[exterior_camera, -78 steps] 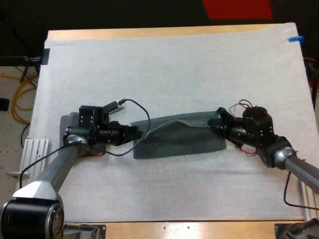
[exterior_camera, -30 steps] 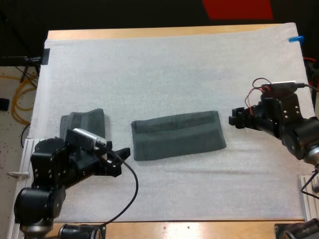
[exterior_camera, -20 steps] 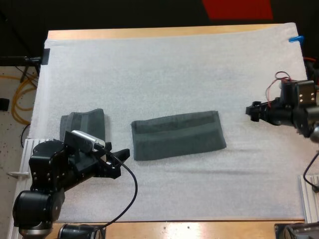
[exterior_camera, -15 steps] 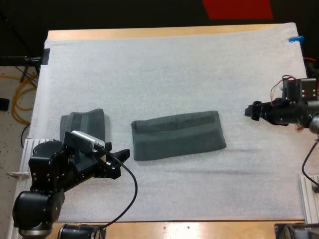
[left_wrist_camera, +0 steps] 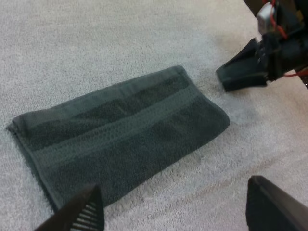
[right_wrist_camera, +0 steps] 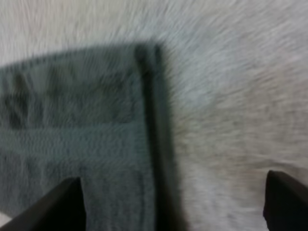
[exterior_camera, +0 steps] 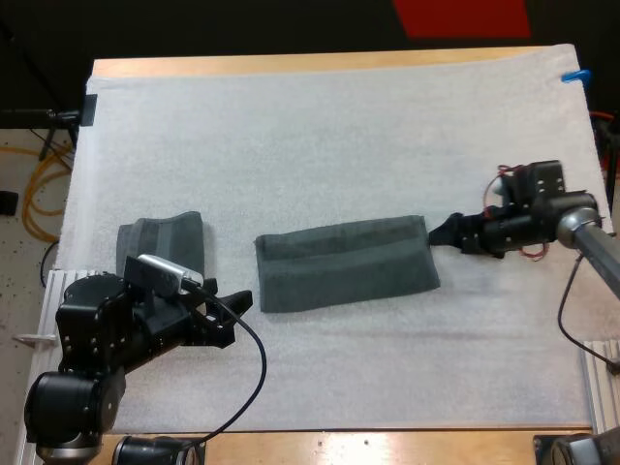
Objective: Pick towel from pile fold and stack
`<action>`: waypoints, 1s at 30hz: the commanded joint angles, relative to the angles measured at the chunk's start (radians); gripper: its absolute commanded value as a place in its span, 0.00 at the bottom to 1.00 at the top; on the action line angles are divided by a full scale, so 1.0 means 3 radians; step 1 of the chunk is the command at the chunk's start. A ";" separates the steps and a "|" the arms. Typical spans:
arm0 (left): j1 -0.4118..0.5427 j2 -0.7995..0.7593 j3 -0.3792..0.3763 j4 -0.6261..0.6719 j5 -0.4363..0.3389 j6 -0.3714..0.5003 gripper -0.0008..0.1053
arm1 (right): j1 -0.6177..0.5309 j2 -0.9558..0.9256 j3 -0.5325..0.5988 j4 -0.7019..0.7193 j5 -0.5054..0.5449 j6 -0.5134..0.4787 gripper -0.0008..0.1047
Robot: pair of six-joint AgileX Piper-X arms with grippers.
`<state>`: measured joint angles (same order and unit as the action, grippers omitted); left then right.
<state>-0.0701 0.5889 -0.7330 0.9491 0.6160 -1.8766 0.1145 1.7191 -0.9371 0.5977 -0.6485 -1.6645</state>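
The white mat [exterior_camera: 320, 126] covers nearly all of the wooden table [exterior_camera: 291, 64]. From the high view, a dark grey-green long towel [exterior_camera: 344, 263], folded into a flat band, lies across the middle of the mat. A smaller folded towel [exterior_camera: 163, 242] lies to its left, apart from it. The left gripper [exterior_camera: 234, 312] hovers high above the near side of the mat, close to the long towel's left near corner and not touching it. The right gripper [exterior_camera: 441, 232] reaches in from the right, its tip just beside the long towel's right far corner.

In the left wrist view, the long towel [left_wrist_camera: 125, 139] lies flat on the mat [left_wrist_camera: 96, 43], with a paler stripe running along its length. The left gripper [left_wrist_camera: 172, 192] stands wide open, its two fingers [left_wrist_camera: 79, 214] far apart with nothing between them. The right gripper [left_wrist_camera: 243, 72] moves just above the mat just beyond the towel's far corner.

In the right wrist view, the right gripper [right_wrist_camera: 173, 192] is also spread wide, its fingers [right_wrist_camera: 57, 202] gripping nothing. The long towel [right_wrist_camera: 72, 134] lies under it, and its folded end edge runs between the fingers, with bare mat [right_wrist_camera: 240, 96] beside it.
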 commanded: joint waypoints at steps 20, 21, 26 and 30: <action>0.0002 -0.0010 -0.0016 0.0059 0.0055 -0.0033 0.58 | 0.0432 0.0371 -0.0051 -0.0280 -0.0364 0.0503 0.68; 0.0002 -0.0010 -0.0016 0.0059 0.0055 -0.0033 0.58 | 0.0432 0.0371 -0.0051 -0.0280 -0.0403 0.0503 0.66; 0.0002 -0.0010 -0.0016 0.0059 0.0055 -0.0033 0.58 | 0.0432 0.0371 -0.0051 -0.0280 -0.0289 0.0503 0.33; 0.0002 -0.0010 -0.0016 0.0059 0.0055 -0.0033 0.58 | 0.0432 0.0357 -0.0051 -0.0265 -0.0222 0.0503 0.01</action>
<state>-0.0701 0.5889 -0.7330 0.9645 0.6183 -1.8763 0.2404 1.8303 -0.9533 0.5131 -0.7133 -1.5104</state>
